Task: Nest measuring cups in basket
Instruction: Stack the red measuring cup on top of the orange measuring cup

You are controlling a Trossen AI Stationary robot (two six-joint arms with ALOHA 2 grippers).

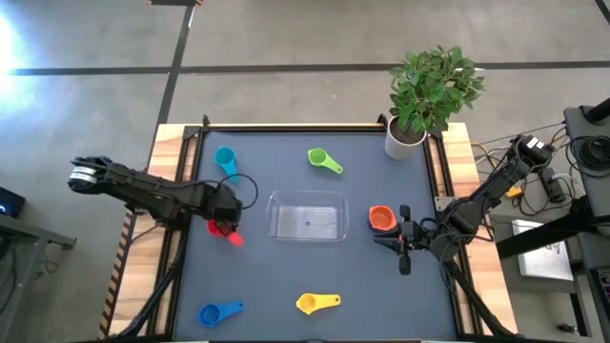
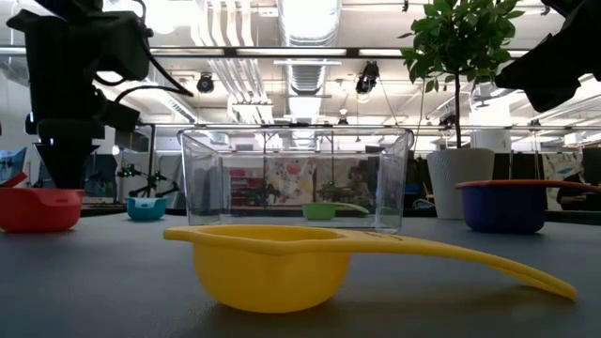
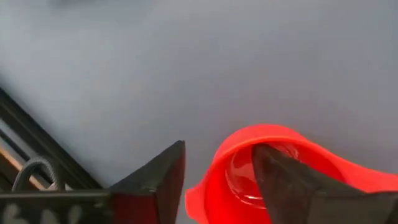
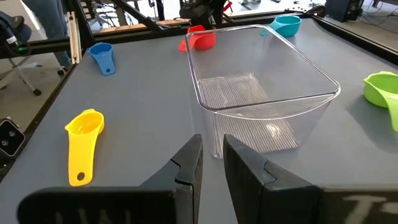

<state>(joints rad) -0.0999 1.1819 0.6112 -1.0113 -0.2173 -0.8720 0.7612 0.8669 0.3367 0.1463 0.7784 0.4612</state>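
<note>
Dark bench (image 1: 286, 276) fills the high view's centre, the clear basket (image 1: 307, 216) empty at its middle. Left of it the red cup (image 1: 227, 232) sits with the left pincer (image 3: 217, 171) spread, one finger inside the bowl, one outside. Orange cup (image 1: 381, 218) lies right of the basket, beside the right pincer (image 4: 211, 163), pressed nearly together, holding nothing.

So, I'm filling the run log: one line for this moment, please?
left gripper: jaws astride red cup rim, one inside | right gripper: shut, beside orange cup | basket: no cups inside
</note>
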